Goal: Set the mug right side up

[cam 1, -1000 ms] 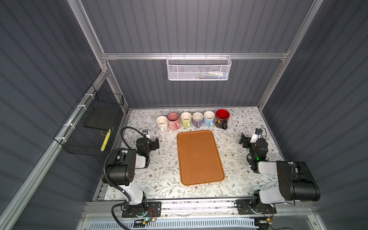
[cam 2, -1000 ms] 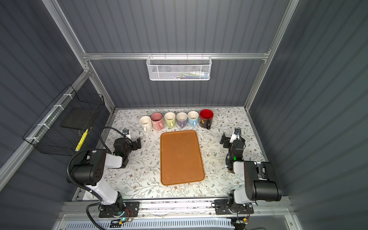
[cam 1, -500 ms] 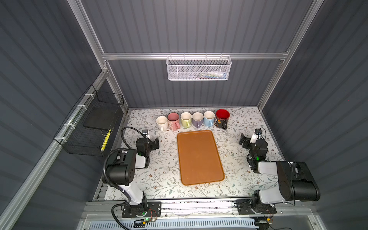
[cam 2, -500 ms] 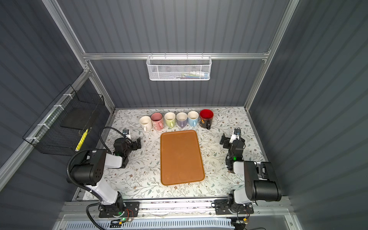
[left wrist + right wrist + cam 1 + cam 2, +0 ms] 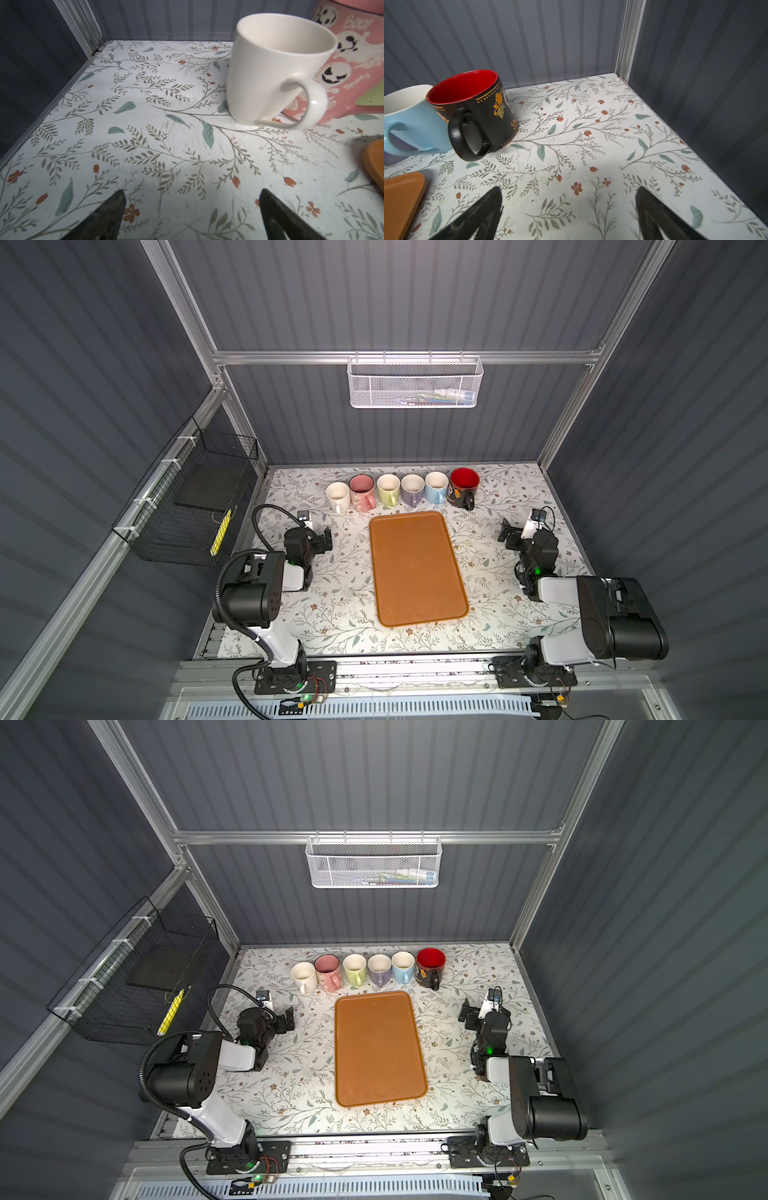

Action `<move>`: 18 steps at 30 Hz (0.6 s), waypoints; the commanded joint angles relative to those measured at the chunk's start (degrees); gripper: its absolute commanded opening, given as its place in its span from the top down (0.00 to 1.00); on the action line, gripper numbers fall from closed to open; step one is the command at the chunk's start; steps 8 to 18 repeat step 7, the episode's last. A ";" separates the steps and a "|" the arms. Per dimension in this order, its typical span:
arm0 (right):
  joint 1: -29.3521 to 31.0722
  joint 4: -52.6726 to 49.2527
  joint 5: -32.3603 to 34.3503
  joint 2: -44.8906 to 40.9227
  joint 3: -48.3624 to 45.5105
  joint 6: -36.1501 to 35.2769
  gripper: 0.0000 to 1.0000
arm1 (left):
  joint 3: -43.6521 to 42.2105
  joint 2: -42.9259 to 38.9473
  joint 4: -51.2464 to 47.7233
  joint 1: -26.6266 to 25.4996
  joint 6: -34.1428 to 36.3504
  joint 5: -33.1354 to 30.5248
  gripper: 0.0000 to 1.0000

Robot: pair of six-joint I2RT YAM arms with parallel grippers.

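Note:
Several mugs stand in a row at the back of the table, all with their openings up: white [image 5: 337, 494] [image 5: 276, 70], pink [image 5: 361, 489], yellow-green [image 5: 388, 487], purple [image 5: 412, 487], light blue [image 5: 436, 485] and black with a red inside [image 5: 464, 485] [image 5: 475, 110]. In both top views my left gripper [image 5: 322, 540] [image 5: 286, 1020] rests low, left of the tray and apart from the white mug. It is open and empty in the left wrist view [image 5: 191, 199]. My right gripper [image 5: 508, 536] [image 5: 569, 197] is open and empty, right of the tray.
An orange tray [image 5: 415, 568] lies bare in the table's middle between the arms. A black wire basket [image 5: 195, 506] hangs on the left wall and a white mesh basket [image 5: 413, 383] on the back wall. Walls close in the table on three sides.

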 commanded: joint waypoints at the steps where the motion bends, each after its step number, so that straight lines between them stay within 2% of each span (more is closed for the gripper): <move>1: 0.20 -0.06 -0.35 0.02 -0.14 0.18 0.01 | 0.37 0.61 -0.13 -0.22 0.85 0.41 0.00; 18: 0.19 -0.06 -0.36 -0.03 -0.17 0.23 0.01 | 0.41 0.61 -0.31 -0.24 0.85 0.34 0.00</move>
